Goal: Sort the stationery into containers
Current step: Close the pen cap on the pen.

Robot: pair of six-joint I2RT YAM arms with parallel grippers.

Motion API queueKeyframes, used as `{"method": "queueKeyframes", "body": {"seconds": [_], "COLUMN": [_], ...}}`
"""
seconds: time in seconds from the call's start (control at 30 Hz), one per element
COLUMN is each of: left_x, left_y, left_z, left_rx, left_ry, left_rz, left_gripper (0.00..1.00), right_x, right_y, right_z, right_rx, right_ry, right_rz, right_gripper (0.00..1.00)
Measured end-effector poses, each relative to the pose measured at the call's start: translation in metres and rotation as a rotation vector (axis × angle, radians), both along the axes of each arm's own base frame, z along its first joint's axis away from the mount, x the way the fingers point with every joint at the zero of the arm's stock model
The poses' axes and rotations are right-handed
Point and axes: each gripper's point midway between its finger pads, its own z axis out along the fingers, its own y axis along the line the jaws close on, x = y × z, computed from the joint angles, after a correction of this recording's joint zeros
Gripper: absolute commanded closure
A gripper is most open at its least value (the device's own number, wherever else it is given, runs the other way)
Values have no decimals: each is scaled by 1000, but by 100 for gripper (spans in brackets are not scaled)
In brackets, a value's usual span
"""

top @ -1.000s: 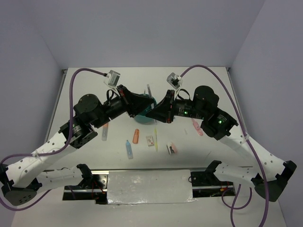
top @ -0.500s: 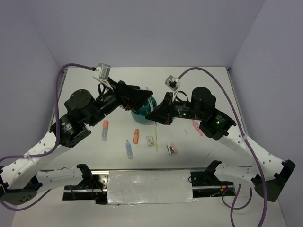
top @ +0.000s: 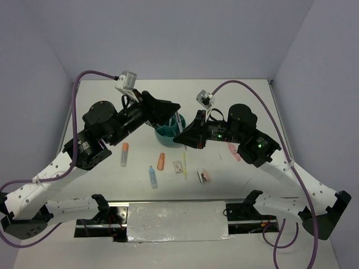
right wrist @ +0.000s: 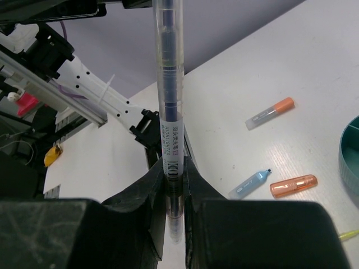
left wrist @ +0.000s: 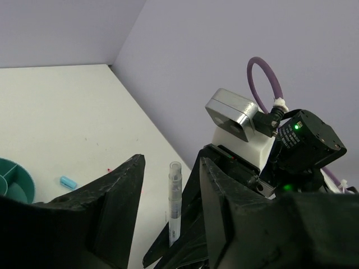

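Highlighter pen (right wrist: 169, 112), clamped upright in the right gripper (right wrist: 171, 196), wants centring over 1 wedge of the teal organiser (top: 164, 134) before release, clear of the left gripper (left wrist: 171, 162), jaws apart

Even, diffuse light fills all three views; the white table (top: 185, 89) reads bright without glare, and the shadows under the arms are soft and faint; the overhead view is sharp throughout, with no evident bending at its edges; in both wrist views the near black jaws are dark, featureless and slightly soft; the clear pen (right wrist: 168, 101) shows crisp label print; a green lamp (left wrist: 295, 127) blooms slightly.
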Motion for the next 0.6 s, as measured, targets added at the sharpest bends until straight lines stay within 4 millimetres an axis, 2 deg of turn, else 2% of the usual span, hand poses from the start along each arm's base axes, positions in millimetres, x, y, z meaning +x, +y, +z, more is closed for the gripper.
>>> {"method": "queueKeyframes", "body": {"seconds": [0.07, 0.1, 0.17, 0.2, 0.37, 0.4, 0.43, 0.6], "left_x": [-1, -2, -3, -3, 1, 2, 2, 3], "left_y": [-1, -2, -4, -5, -12, -13, -13, -13], "left_z": [1, 1, 1, 0, -8, -9, -10, -3], "left_rx": [-6, -8, -13, -13, 1, 4, 6, -25], "left_ry": [0, 2, 11, 14, 34, 35, 37, 33], "left_rz": [-8, -14, -26, -32, -41, -42, -44, -45], "left_gripper": [52, 60, 62, 69, 84, 96, 100, 100], "right_x": [0, 0, 0, 0, 0, 1, 1, 5], "right_y": [0, 0, 0, -1, -3, -3, -4, -5], "right_z": [0, 0, -1, -2, -6, -7, -8, 0], "right_rx": [0, -1, -5, -9, -31, -42, -53, -94], "right_ry": [0, 0, 3, 4, 7, 12, 15, 3], "right_rz": [-1, -1, -1, -1, -9, -14, -17, -26], "right_gripper": [100, 100, 100, 100, 100, 100, 100, 100]}}
